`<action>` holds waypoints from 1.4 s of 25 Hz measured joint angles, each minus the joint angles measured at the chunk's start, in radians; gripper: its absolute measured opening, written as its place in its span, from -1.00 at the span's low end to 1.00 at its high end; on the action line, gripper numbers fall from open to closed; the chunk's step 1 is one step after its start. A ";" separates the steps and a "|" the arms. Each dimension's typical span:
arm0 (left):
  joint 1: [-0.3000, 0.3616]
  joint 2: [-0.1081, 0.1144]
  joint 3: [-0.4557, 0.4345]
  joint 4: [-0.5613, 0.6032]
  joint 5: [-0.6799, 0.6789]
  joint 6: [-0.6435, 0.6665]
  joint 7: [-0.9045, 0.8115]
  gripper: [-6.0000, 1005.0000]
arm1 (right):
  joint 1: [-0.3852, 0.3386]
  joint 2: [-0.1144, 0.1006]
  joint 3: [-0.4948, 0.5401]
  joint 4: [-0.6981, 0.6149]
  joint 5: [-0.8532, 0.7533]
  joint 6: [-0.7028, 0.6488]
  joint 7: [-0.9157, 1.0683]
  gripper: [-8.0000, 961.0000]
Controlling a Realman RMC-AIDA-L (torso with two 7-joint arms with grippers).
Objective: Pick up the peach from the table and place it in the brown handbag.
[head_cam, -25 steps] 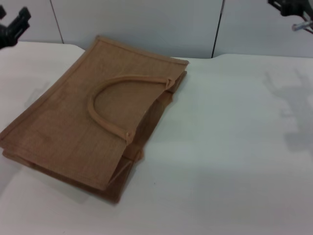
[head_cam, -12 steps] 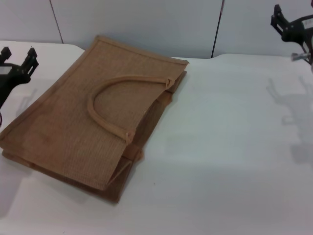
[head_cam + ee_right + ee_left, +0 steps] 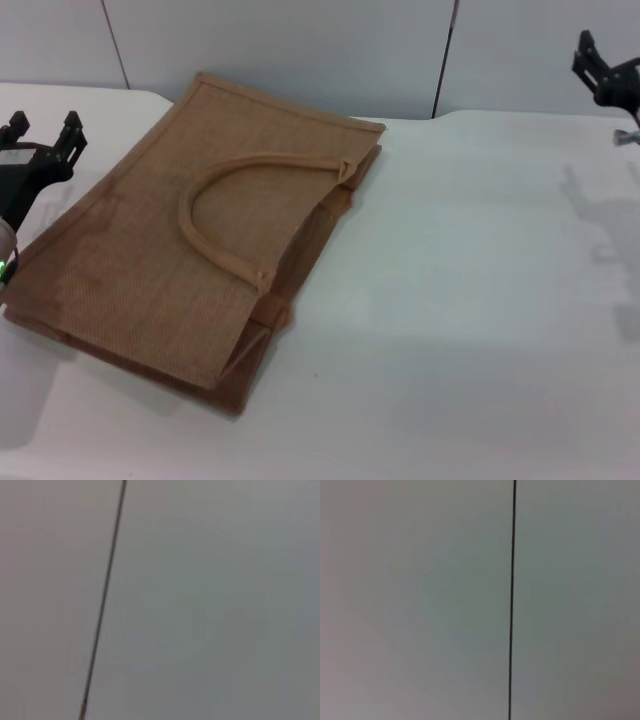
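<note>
Both grippers, left [image 3: 42,128] spread and right [image 3: 606,62] spread, hang clear; no peach shows, and your brown handbag [image 3: 150,250] lies flat, so dropping anything in may fail.

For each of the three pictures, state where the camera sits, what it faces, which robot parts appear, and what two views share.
Head view: from the robot's head, down on the brown handbag lying flat on the table; left gripper and right gripper at the edges.
Left wrist view: faces a plain panel with a dark seam; no robot parts.
Right wrist view: the same, seam slanted.
Shared: both wrist views show only seamed panel.
</note>
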 joint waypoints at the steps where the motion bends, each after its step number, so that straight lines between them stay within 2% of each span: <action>1: 0.000 0.000 0.000 -0.002 -0.009 -0.001 0.005 0.39 | -0.001 0.000 -0.002 0.012 -0.001 -0.010 0.016 0.83; 8: 0.001 0.000 0.000 -0.014 -0.032 0.004 0.015 0.39 | 0.005 0.001 -0.043 0.075 -0.004 -0.060 0.128 0.83; 14: -0.004 0.000 0.000 -0.017 -0.033 0.008 0.021 0.39 | 0.040 0.001 -0.043 0.115 -0.004 -0.052 0.133 0.83; 28: -0.009 0.002 0.000 -0.017 -0.033 0.029 0.021 0.39 | 0.046 0.001 -0.045 0.117 -0.006 -0.052 0.135 0.83; 35: -0.037 0.002 0.015 -0.040 -0.020 0.066 0.044 0.40 | 0.058 0.000 -0.056 0.147 -0.084 -0.052 0.128 0.83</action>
